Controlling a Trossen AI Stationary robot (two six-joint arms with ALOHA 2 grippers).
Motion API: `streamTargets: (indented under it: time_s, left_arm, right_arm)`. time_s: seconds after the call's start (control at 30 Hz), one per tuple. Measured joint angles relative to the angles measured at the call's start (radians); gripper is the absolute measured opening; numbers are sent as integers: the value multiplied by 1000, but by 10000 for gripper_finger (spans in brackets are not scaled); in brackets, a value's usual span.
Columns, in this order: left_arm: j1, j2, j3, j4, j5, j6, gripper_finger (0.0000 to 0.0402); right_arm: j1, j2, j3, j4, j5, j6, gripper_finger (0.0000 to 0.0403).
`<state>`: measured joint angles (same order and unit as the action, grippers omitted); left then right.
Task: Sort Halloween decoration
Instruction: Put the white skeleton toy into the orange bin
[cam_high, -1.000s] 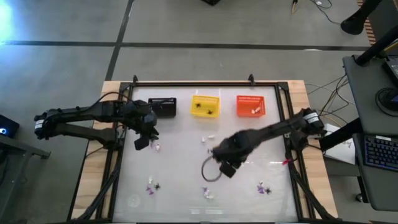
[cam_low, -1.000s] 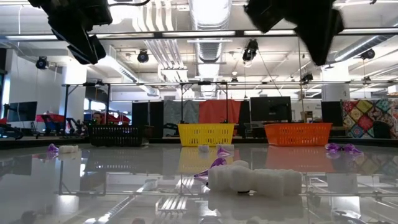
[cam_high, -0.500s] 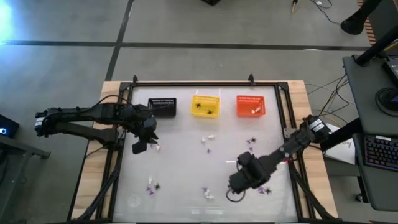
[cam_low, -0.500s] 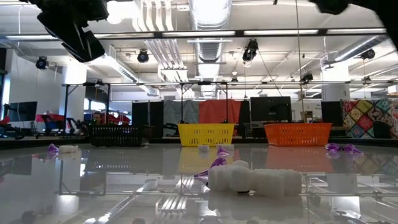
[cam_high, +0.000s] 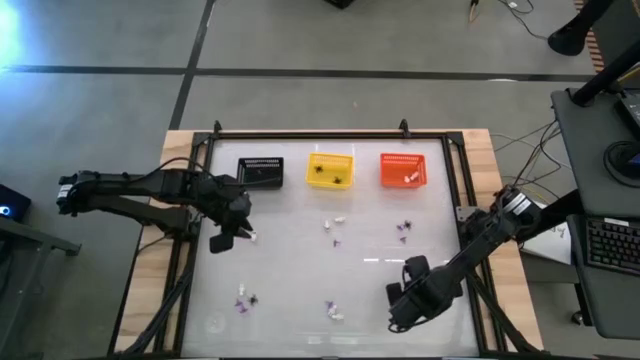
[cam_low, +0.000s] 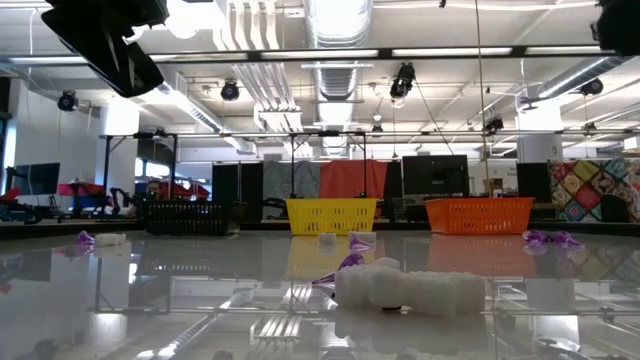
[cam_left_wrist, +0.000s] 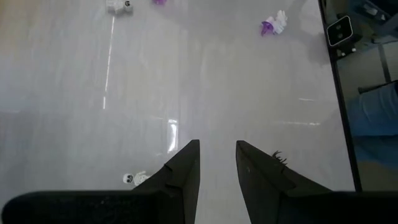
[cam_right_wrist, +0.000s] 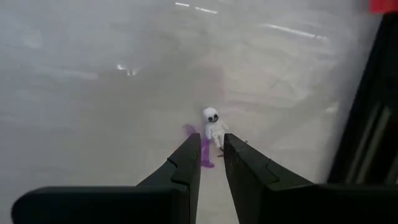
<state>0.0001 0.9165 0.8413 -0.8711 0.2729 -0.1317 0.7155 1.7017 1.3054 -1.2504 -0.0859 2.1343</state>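
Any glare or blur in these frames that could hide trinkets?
High view: bright streaks of glare on the glossy table. Low view: ceiling lights mirrored in the tabletop; white trinket up close looks soft. Left wrist view: a reflected light streak runs down the table. Right wrist view: far surface hazy, white skeleton sharp.

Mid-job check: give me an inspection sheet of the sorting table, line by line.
Surface: glossy white table, strong reflections.
Job's things: trinkets scattered, including a white skeleton figure and purple piece; some already in the yellow basket and orange basket; black basket contents unclear.
Clutter: nothing seen.
Grippers: left gripper slightly open, empty, over the table's left; right gripper narrowly open, empty, just short of the skeleton.
Cables: loose cables beside the table.
Surroundings: desk with keyboard.
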Motion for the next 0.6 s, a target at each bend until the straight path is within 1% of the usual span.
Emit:
streamTargets:
  time_s: [0.17, 0.37, 0.47, 0.53, 0.6]
  left_arm:
    - [0, 0, 0, 5, 0, -2, 86]
    - [0, 0, 0, 4, 0, -9, 86]
    - [0, 0, 0, 4, 0, -9, 86]
    - [0, 0, 0, 4, 0, -11, 86]
    - [0, 0, 0, 4, 0, -12, 86]
  right_arm:
    - [19, -36, -102, 116, 0, 81, 63]
    - [31, -61, -200, 278, 0, 92, 63]
    - [34, -63, -242, 316, -25, 93, 63]
    - [34, -63, -261, 318, -56, 93, 63]
    - [34, -63, -269, 319, -65, 92, 63]
